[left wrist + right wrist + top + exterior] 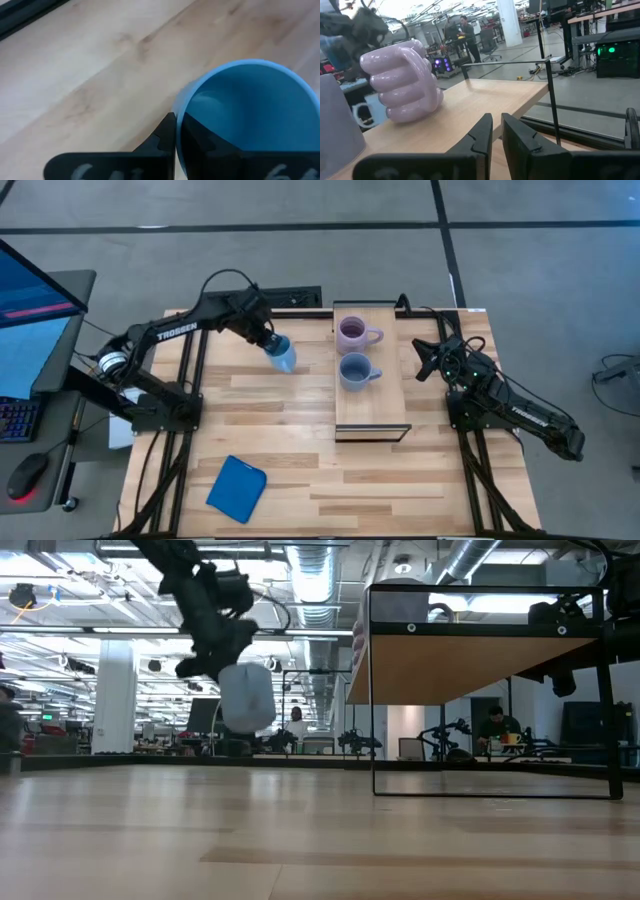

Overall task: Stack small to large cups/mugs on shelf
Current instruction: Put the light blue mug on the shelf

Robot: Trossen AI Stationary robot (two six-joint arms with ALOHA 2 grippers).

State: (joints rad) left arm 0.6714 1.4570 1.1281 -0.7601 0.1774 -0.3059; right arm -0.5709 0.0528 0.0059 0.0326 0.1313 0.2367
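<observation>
A bright light blue mug (283, 356) hangs above the table's far left part, with my left gripper (177, 142) shut on it. The pale purple mug (352, 333) stands on the shelf (372, 405) at its far end. The grey-blue mug (355, 370) stands just nearer on the shelf. My right gripper (422, 361) waits level beside the shelf's right edge, its fingers (482, 135) slightly open on nothing. In the right wrist view the purple mug (402, 82) shows on its side of the board. My left gripper pinches the light blue mug's wall at the rim (181, 107), one finger inside the cup and one finger (165, 135) outside. The fingers come slanting down from above. The mug (247, 697) hangs below them, slightly tilted and lifted clear of the table.
A flat blue square pad (237, 487) lies near the table's front left. The shelf's thin dark frame (372, 690) stands on the table's right half. Bare wood lies between the held mug and the shelf. A monitor (30, 290) and keyboard stand left of the table.
</observation>
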